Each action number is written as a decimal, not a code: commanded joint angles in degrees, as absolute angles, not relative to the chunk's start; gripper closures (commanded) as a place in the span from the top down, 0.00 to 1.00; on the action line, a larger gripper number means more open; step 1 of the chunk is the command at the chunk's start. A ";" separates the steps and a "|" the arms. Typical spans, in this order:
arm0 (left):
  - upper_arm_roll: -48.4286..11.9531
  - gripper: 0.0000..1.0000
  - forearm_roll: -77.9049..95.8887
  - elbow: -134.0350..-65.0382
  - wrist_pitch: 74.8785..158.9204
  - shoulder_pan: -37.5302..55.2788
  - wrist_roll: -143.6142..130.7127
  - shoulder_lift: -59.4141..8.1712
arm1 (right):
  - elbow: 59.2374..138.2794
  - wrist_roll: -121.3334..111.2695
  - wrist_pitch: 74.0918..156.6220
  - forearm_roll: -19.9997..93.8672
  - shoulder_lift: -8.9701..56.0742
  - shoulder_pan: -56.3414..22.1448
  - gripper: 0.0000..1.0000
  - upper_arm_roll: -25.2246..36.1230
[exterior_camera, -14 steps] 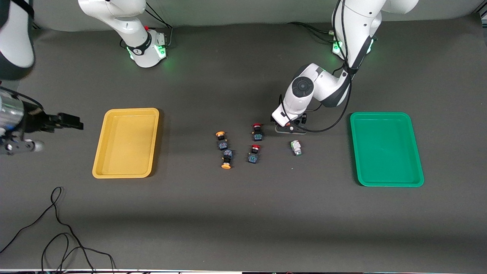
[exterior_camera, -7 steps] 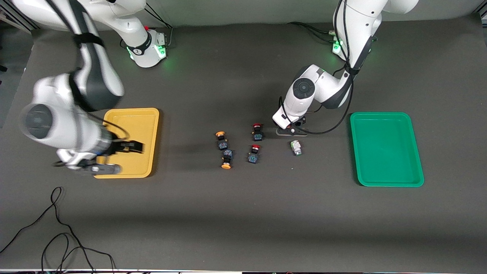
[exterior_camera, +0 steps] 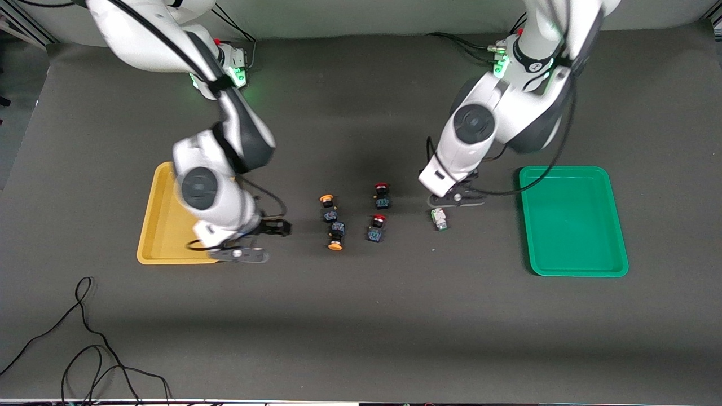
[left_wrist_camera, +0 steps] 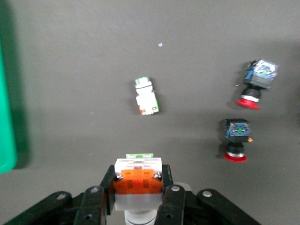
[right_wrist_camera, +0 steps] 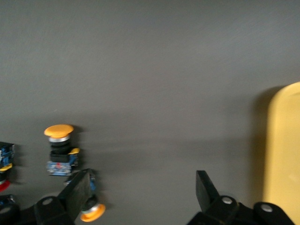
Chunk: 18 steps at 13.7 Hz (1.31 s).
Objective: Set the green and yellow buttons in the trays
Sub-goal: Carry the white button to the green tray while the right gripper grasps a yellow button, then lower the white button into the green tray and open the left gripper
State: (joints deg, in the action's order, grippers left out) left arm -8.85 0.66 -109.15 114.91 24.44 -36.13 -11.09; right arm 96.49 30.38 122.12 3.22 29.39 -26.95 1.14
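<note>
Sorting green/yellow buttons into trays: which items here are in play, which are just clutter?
In play:
- two yellow-capped buttons
- white button with green mark, on the table
- white button with orange mark, held in the left gripper
- yellow tray, green tray
- right gripper, open

Clutter:
- two red-capped buttons
- loose cable

The left gripper [left_wrist_camera: 138, 187] hangs at about three o'clock of the table's centre, fingers [left_wrist_camera: 108, 180] clamped on a white-bodied switch [left_wrist_camera: 138, 176]. The right gripper [right_wrist_camera: 140, 192] hovers at about nine o'clock, jaws spread wide with nothing between them.
</note>
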 commanded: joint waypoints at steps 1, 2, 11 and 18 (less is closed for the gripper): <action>-8.88 0.25 1.23 -105.66 107.86 21.29 -31.93 -8.71 | 95.19 34.01 124.45 6.76 33.83 -30.32 1.00 1.85; -8.96 0.25 1.32 -105.21 106.10 19.01 -29.12 -7.83 | 95.27 34.01 125.32 7.03 34.71 -31.45 1.00 1.85; -8.79 0.25 0.80 -107.74 105.00 -8.06 2.09 -5.62 | 96.15 34.10 135.26 7.12 42.88 -38.23 1.00 1.85; -8.70 0.26 -3.77 -121.01 133.64 -9.76 3.16 -17.20 | 97.56 34.19 134.65 7.03 42.28 -38.32 0.00 1.85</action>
State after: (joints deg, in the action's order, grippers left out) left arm -8.47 -2.08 -118.17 127.15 -9.70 2.94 -13.88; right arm 96.64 33.50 134.72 6.42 42.77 -37.92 1.52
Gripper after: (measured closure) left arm 0.590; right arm 0.441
